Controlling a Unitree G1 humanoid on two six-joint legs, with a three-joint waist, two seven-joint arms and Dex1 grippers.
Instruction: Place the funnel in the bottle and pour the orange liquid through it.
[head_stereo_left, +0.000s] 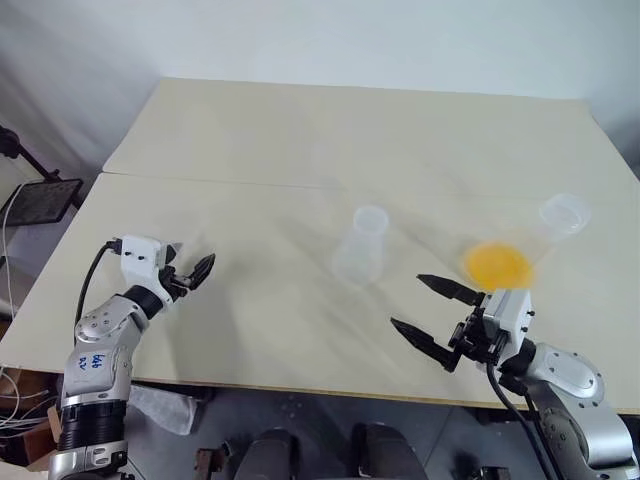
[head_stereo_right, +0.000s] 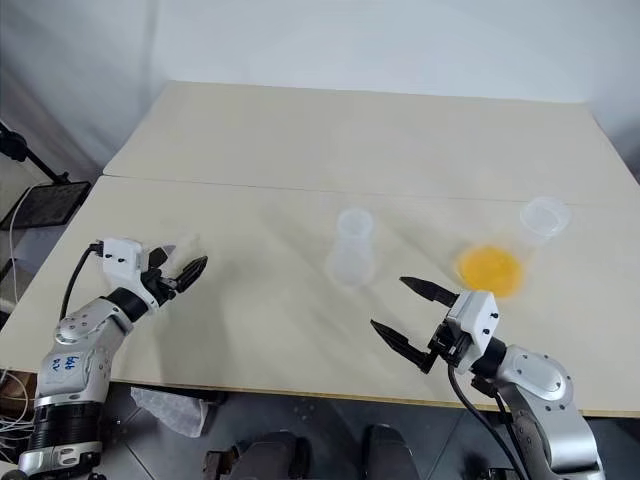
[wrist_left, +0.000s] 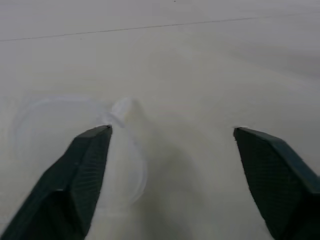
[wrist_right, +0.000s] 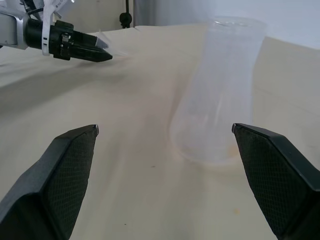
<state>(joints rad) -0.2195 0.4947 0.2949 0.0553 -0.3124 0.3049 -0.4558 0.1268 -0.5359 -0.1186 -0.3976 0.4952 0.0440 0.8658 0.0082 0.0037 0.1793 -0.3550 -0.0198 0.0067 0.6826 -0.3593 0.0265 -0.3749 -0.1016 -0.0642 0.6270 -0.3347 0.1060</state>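
On the left side of the table (head_stereo_left: 260, 150) our left gripper (head_stereo_left: 190, 272) reaches toward the funnel (wrist_left: 107, 150), which lies on its side on the tabletop. In the left wrist view one finger already overlaps the cone while the other stands well off; the fingers are spread apart and grip nothing yet. We cannot tell whether that finger touches the plastic.

Near the middle stands the bottle (head_stereo_left: 363, 245), upright and apparently empty, with nothing in its neck. It is well apart from the funnel.

To the right our right gripper (head_stereo_left: 432, 315) hangs low over the table's near edge, its jaws wide apart and empty, pointing toward the bottle. Just beyond it stands the larger flask (head_stereo_left: 530, 245), and the orange liquid (head_stereo_left: 497, 264) sits as a shallow pool in its base.

By our reckoning the task is barely begun: the funnel is not picked up, not seated in the bottle, and nothing is poured. We judge every main step is left.
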